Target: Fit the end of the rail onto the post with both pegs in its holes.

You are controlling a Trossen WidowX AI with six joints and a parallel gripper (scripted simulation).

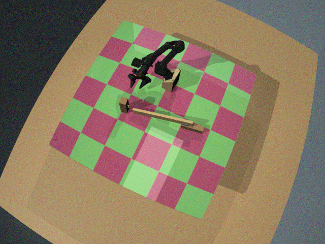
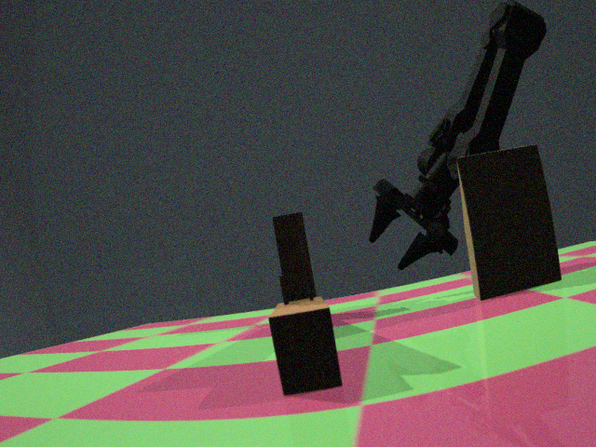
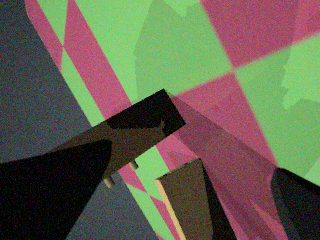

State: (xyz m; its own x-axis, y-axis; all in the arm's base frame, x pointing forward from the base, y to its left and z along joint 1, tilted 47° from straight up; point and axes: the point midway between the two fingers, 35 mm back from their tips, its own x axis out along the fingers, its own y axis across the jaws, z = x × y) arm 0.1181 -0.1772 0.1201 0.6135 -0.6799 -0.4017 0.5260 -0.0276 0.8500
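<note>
The short wooden post [image 1: 124,104] [image 3: 145,114] stands upright, with two pegs showing on its rail side in the wrist view. The long rail [image 1: 162,116] [image 3: 187,200] has its near end a short gap from the pegs, unjoined; its height there is hard to tell. Its far end rests at the low footboard block [image 1: 198,128] [image 2: 305,351], where the bracket is mostly hidden. My gripper [image 1: 136,87] [image 2: 386,254] [image 3: 190,162] is open and empty, above the table on the arm's side of the post and rail end, fingers pointing down at a slant.
A wooden block [image 1: 167,84] [image 2: 509,221] stands by the base of the arm. The checkered mat [image 1: 112,168] lies under everything on the tan table top [image 1: 39,110]. Shadows of the arm fall near the post and rail.
</note>
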